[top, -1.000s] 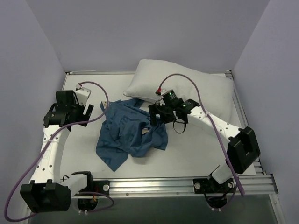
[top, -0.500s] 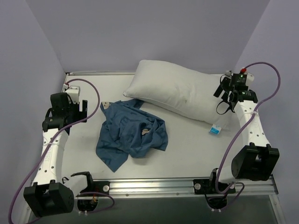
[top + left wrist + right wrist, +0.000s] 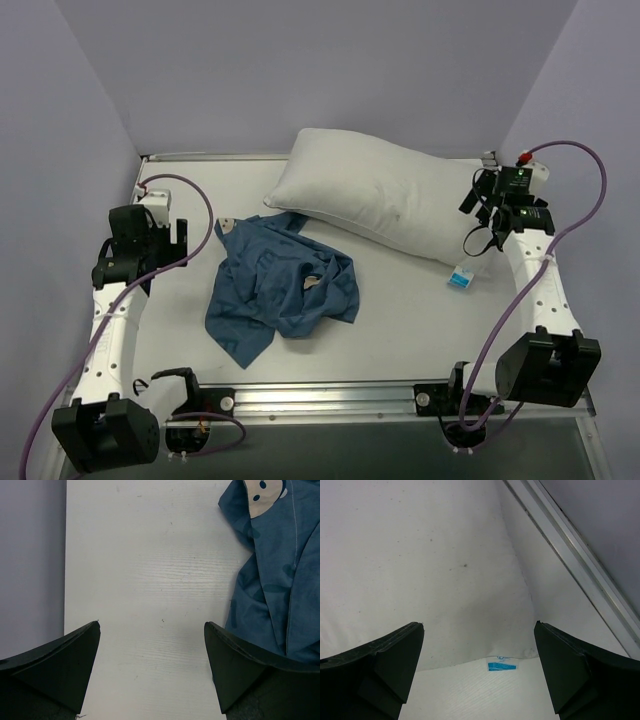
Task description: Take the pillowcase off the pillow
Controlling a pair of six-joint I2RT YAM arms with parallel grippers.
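Observation:
The blue printed pillowcase [image 3: 280, 288] lies crumpled on the table, left of centre and fully off the pillow. The plain white pillow [image 3: 385, 200] rests bare at the back right, its blue-and-white tag [image 3: 461, 278] at the near right corner. My left gripper [image 3: 172, 238] hovers open at the far left, apart from the pillowcase [image 3: 280, 580], with only tabletop between its fingers [image 3: 152, 624]. My right gripper [image 3: 478, 215] hangs open above the pillow's right end [image 3: 420, 555], nothing in it [image 3: 479, 624], and the tag [image 3: 502, 665] shows below it.
Lilac walls close in the table on three sides, one close to my left gripper [image 3: 30, 555]. A metal rail [image 3: 580, 565] runs along the right table edge beside the pillow. Another rail [image 3: 400, 395] with the arm bases lines the near edge.
My right arm has swung from above the pillowcase at the centre to the pillow's right end. My left gripper has turned a little in place. Both grippers stayed open.

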